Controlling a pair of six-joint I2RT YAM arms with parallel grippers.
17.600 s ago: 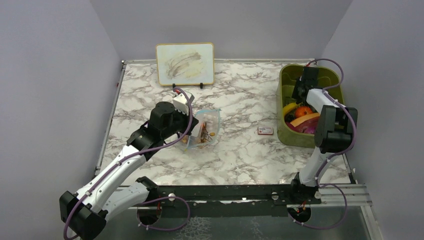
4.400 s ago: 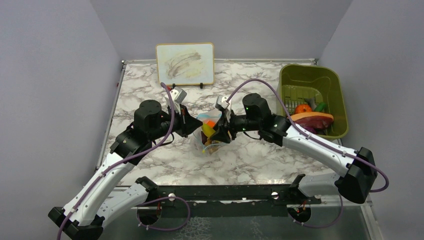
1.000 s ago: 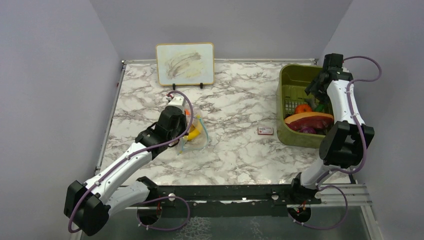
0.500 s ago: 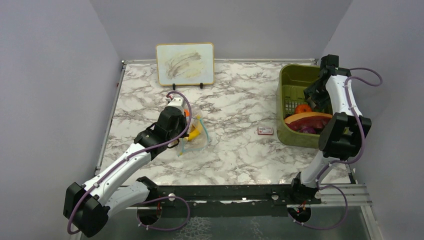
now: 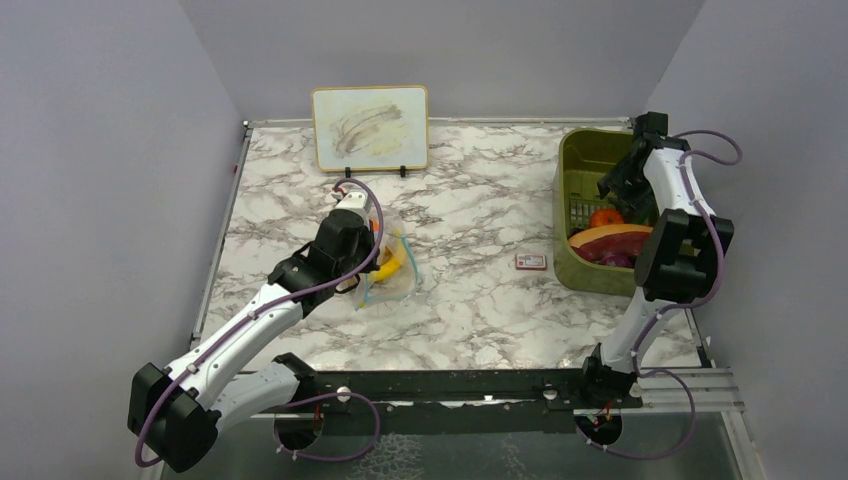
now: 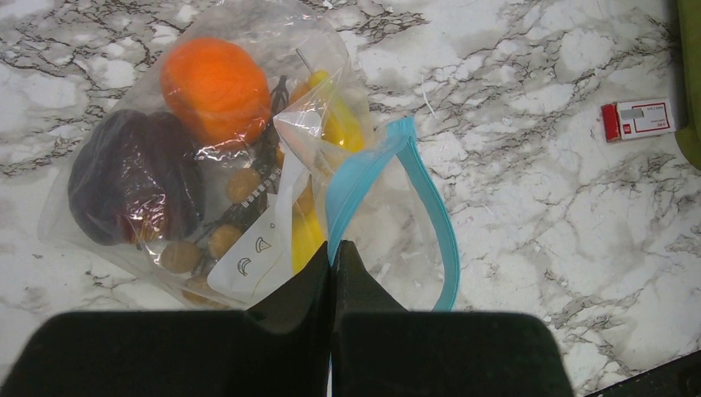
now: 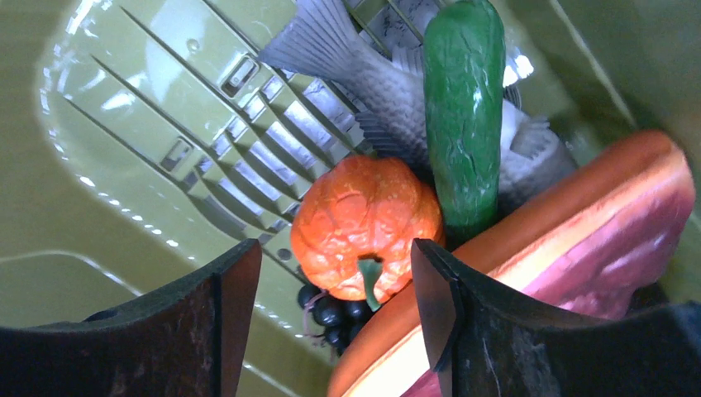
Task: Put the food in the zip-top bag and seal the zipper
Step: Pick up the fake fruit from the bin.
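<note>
The clear zip-top bag (image 6: 207, 165) lies on the marble table, holding an orange round piece (image 6: 216, 87), a dark purple piece (image 6: 136, 186) and a yellow banana (image 6: 306, 236). My left gripper (image 6: 332, 248) is shut on the light-blue zipper (image 6: 438, 223) at the near edge of the mouth, which gapes open. In the top view the left gripper (image 5: 368, 268) sits at the bag (image 5: 393, 272). My right gripper (image 7: 335, 273) hangs open inside the olive bin, its jaws either side of an orange pumpkin-like piece (image 7: 364, 223). A green cucumber (image 7: 463, 116) lies beside it.
The olive-green bin (image 5: 578, 160) at the right also holds a grey fish (image 7: 364, 74), dark grapes (image 7: 331, 313) and an orange-pink slab (image 7: 595, 240). A red-and-white card (image 5: 531, 262) lies left of the bin. A framed board (image 5: 370, 127) stands at the back.
My right gripper has moved up and sideways inside the bin, over the orange piece, and its jaws have widened a little. The left arm has moved down a little, and the bag has stayed roughly in place.
</note>
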